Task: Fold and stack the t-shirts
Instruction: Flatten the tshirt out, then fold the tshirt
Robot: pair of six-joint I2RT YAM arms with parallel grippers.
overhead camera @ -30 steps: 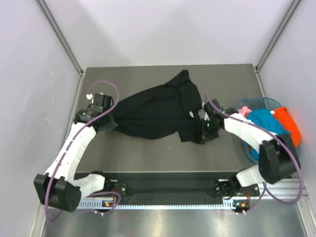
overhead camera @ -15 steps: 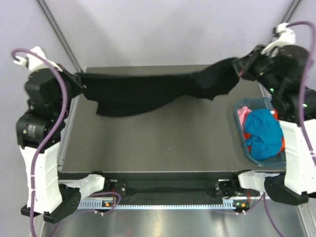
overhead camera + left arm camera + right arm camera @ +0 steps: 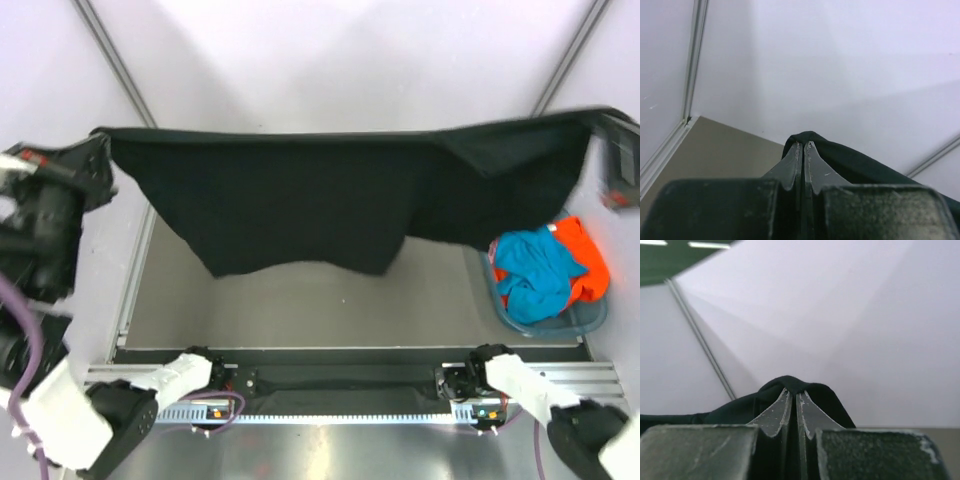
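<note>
Top external | black t-shirt (image 3: 320, 200) hangs taut | left end effector (image 3: 803, 148), right end effector (image 3: 793, 394) clamp edge

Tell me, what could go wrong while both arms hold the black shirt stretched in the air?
The left gripper and right gripper each pinch only a small fold of the black t-shirt; it might slip out. Its right end hangs near the basket of other shirts and might catch there when lowered.

1. Left gripper (image 3: 803, 145) clamped tight on a fold of the black t-shirt (image 3: 852, 162); cloth bunches over the tips.
2. Shirt trails off lower right.
3. Bench (image 3: 725, 150) far below, white wall (image 3: 840, 65) behind.
</note>
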